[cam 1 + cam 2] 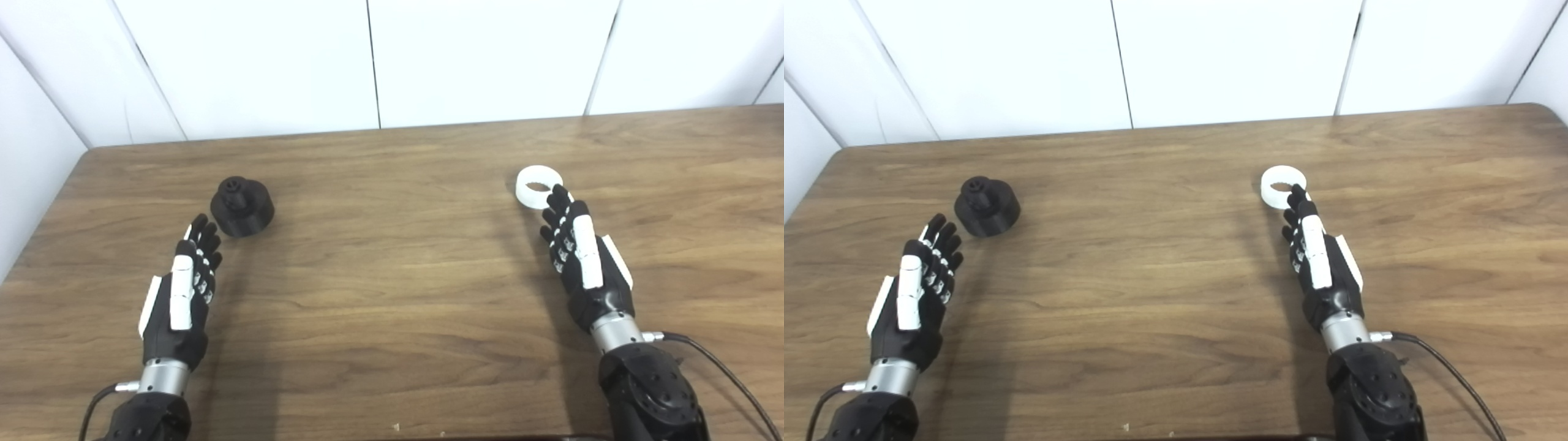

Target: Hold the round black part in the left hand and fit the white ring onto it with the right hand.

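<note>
The round black part [242,206] stands on the wooden table [392,275] at the left, with a small hub on top. My left hand [187,288] is open and empty, its fingertips just short of the part. The white ring [538,187] lies flat on the table at the right. My right hand [579,257] is open, fingers stretched out, with its fingertips [556,197] overlapping the ring's near edge. Whether they touch it I cannot tell. Both show in the right eye view too: part [986,206], ring [1281,186].
White wall panels [380,61] stand behind the table's far edge, and a white panel closes the left side. A black cable [723,367] runs from my right wrist toward the lower right corner.
</note>
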